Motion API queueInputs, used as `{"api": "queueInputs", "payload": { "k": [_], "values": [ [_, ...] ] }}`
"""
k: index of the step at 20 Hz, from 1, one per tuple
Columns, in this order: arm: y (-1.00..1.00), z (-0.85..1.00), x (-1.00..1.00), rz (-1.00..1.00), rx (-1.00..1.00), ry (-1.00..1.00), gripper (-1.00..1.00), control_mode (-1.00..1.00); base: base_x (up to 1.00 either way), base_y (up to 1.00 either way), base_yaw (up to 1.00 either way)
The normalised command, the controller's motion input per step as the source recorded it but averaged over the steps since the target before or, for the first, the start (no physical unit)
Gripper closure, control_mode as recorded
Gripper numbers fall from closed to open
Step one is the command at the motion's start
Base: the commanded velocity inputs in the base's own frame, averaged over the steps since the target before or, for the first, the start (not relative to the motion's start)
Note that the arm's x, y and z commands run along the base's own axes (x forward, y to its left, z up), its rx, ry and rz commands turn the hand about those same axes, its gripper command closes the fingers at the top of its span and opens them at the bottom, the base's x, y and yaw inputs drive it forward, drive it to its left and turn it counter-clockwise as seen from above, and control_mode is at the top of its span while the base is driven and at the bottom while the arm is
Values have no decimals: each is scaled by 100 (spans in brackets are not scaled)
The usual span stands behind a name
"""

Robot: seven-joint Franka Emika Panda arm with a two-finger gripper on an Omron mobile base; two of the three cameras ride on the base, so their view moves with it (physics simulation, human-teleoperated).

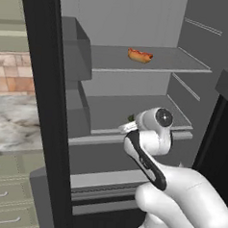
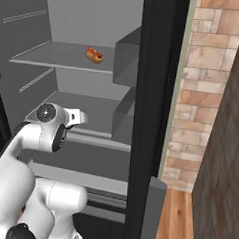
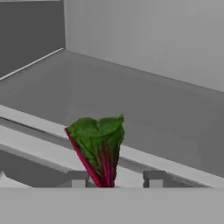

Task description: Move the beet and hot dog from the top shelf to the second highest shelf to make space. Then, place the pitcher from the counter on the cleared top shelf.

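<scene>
The beet (image 3: 99, 148) is held between the half-closed gripper (image 3: 114, 179), leaves pointing forward over the second highest shelf (image 3: 144, 109).

My two base cameras look from behind me, left and right, into the open fridge, sharing the top shelf (image 1: 187, 63). My hand camera sits close, facing the second highest shelf's (image 3: 144, 109) front lip.

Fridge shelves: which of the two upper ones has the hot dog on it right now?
The top shelf: the hot dog lies on it. The second highest shelf below has no hot dog; the beet is at its front lip, between the pincer's fingertips.
</scene>
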Motion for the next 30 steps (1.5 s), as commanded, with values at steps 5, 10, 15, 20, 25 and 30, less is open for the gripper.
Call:
{"api": "queueInputs", "payload": {
  "k": [5, 10, 15, 20, 25, 30],
  "values": [
    [13, -12, 85, -1, 0, 0, 100, -100, 0, 0, 0],
    [14, -19, 72, -1, 0, 0, 100, -100, 0, 0, 0],
    [9, -10, 71, -1, 0, 0, -100, -100, 0, 0, 0],
    [0, 0, 61, -3, 1, 0, -100, -100, 0, 0, 0],
    [2, 26, 18, -2, 0, 0, -100, -100, 0, 0, 0],
    [1, 75, -23, -2, 0, 0, -100, -100, 0, 0, 0]
  ]
}}
